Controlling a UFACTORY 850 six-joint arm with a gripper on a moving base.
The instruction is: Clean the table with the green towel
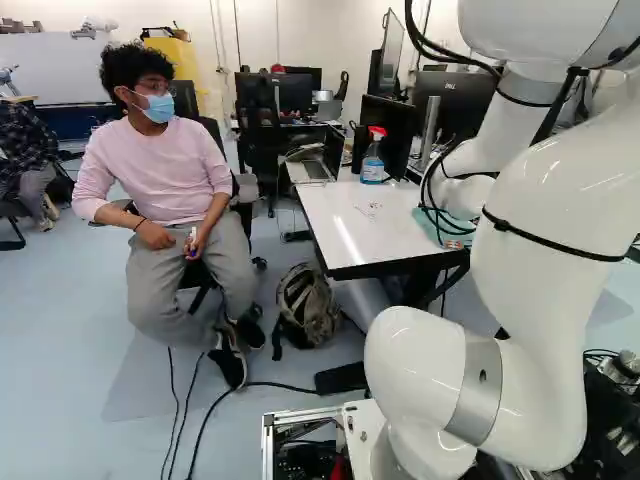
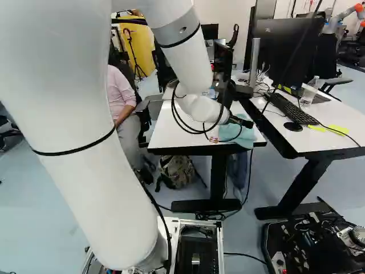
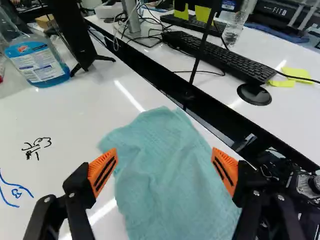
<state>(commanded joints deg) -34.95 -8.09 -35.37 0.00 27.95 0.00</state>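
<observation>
My gripper (image 2: 242,121) is over the right part of the white table (image 2: 188,137) in the right base view. In the wrist view the gripper (image 3: 164,171) stands open, its orange pads wide apart, with the green towel (image 3: 162,145) spread rumpled on the table beneath and between them. Nothing is gripped; whether the fingertips touch the cloth I cannot tell. Black scribbles (image 3: 36,146) and blue marker lines (image 3: 14,192) are on the white surface beside one finger. The left base view shows part of the towel (image 1: 440,226) behind my arm.
A spray bottle (image 1: 372,160) with blue liquid stands near the table's far side. Monitors are close by. A second desk (image 2: 325,134) adjoins, with keyboard (image 2: 291,108), mouse (image 2: 293,127) and water bottle (image 2: 308,94). A person sits left of the table; a backpack (image 1: 307,305) lies beneath. Another robot is far back.
</observation>
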